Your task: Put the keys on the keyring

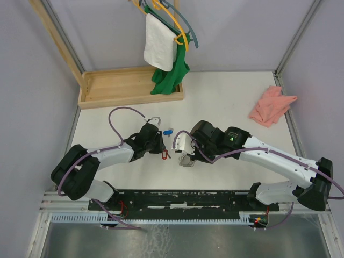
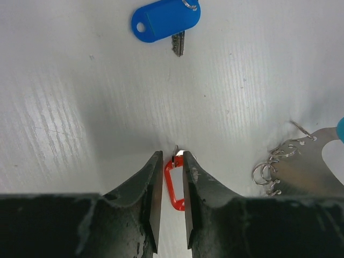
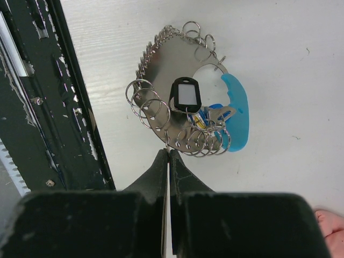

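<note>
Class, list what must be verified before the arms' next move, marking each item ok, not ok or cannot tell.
1. Left gripper clamped on red key: ok.
2. Blue key lying free on the table, apart from both grippers: ok.
3. Keyring plate in the right wrist view: ok.
4. Right gripper, fingers together, pinching a ring: cannot tell.
5. Red key threaded on a ring: not ok.

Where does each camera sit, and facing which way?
Top external: above and behind, looking down at the white table; left arm, right arm show.
Left wrist: on the left gripper, facing the red-tagged metal key and blue-tagged metal key.
Right wrist: on the right gripper, facing the round metal ring plate.
Shared: both wrist views show own fingers and that plate.
</note>
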You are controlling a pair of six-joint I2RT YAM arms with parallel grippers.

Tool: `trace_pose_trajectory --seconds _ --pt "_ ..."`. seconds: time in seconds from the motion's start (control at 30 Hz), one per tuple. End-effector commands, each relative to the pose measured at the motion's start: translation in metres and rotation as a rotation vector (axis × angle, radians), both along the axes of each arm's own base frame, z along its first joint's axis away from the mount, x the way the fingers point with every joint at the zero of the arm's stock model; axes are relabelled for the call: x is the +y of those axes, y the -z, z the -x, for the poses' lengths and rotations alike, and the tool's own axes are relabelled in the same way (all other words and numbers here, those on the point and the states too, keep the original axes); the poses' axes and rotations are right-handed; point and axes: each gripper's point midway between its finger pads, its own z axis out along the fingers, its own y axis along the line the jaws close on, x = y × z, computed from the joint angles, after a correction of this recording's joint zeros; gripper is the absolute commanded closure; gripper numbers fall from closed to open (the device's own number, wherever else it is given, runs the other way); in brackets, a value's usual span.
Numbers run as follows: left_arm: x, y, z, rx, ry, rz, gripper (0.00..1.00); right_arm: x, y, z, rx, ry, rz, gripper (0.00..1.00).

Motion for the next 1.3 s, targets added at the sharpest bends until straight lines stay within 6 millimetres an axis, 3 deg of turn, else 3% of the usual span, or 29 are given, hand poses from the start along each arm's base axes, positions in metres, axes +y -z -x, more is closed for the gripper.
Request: trace_pose_trajectory --seconds 0.0,0.3,0.5,0.63,0.8,1.03,1.13,1.27 --pt "-0.009 -0.006 -0.009 -0.006 0.0 0.03 0.73 0.006 -0.01 -0.004 -0.039 0.004 -0.041 0.99" --pt "-0.015 -0.005 -0.011 -0.002 0.024 0.037 0.8 0.005 -0.008 -0.004 -0.038 0.004 -0.036 0.99" --pt "-0.015 -0.004 -0.009 0.004 0.032 0.03 0.95 0.004 -0.008 -0.004 -0.04 0.005 -0.035 0.99" --pt "-0.015 -0.012 -0.01 -0.027 0.053 0.038 0.97 0.004 -0.009 -0.005 -0.049 0.006 -0.035 0.99" --pt "-0.026 -0.044 -0.012 -0.182 0.19 0.081 0.97 0.002 -0.018 -0.007 -0.08 -0.002 -0.049 0.99" --pt "-0.03 -0.124 -0.01 -0.618 0.368 0.156 0.97 -0.004 -0.04 -0.005 -0.156 -0.087 -0.101 0.99" --pt "-0.032 -0.154 0.0 -0.798 0.461 0.17 0.97 -0.005 -0.051 -0.006 -0.211 -0.148 -0.118 0.99" --pt "-0.035 -0.181 0.014 -0.985 0.573 0.166 0.97 -0.002 -0.06 -0.013 -0.285 -0.206 -0.128 0.99"
